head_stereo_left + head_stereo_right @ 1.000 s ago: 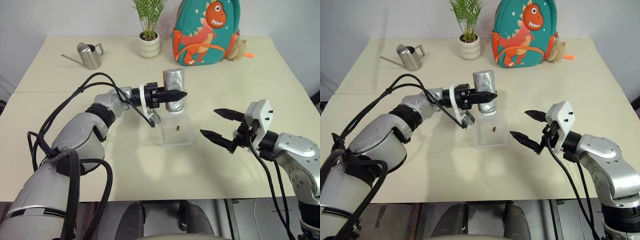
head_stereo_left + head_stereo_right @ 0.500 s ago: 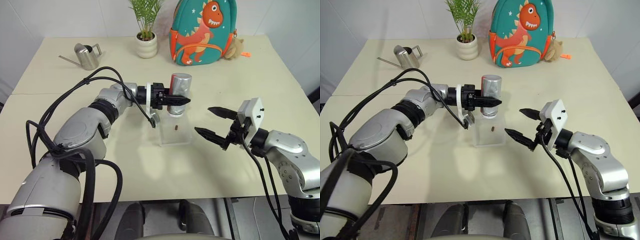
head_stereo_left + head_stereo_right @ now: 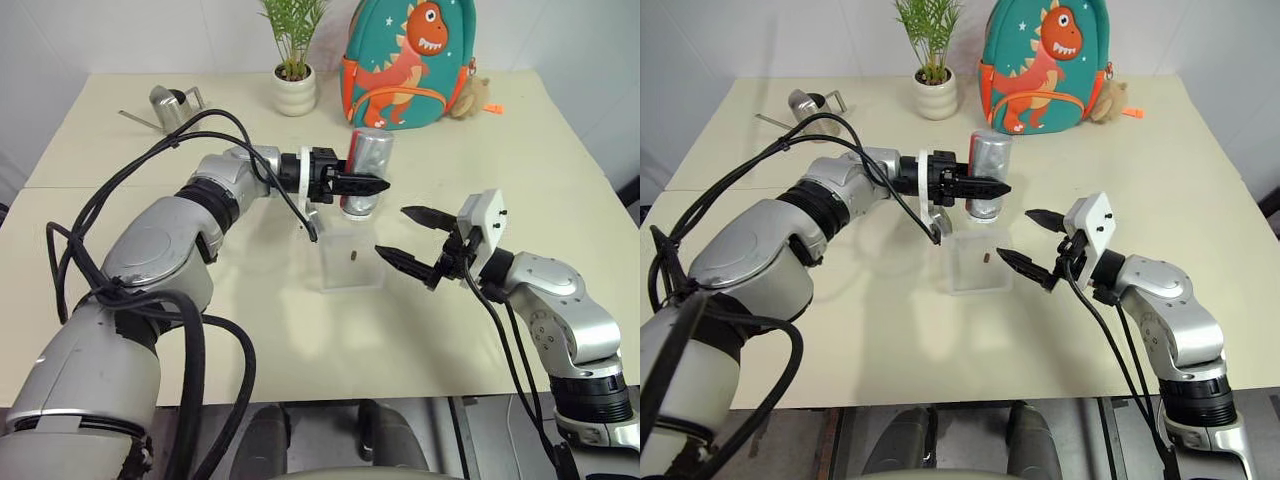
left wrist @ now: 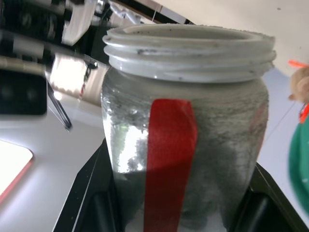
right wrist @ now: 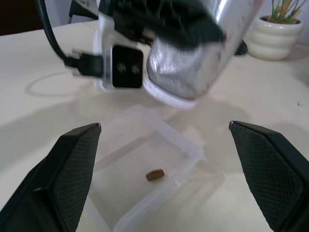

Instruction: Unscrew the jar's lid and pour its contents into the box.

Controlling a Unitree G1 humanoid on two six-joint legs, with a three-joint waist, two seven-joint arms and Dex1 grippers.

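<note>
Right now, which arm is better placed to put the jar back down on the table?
Left, probably. Its jaws are already shut on the jar, held mouth-down above the box, where the pellet lies. The right gripper is open and holds nothing beside the box.

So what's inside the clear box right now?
One small brown pellet lies on the floor of the box. The jar, held above it in the left gripper, hides none of the box's far side in the right wrist view.
</note>
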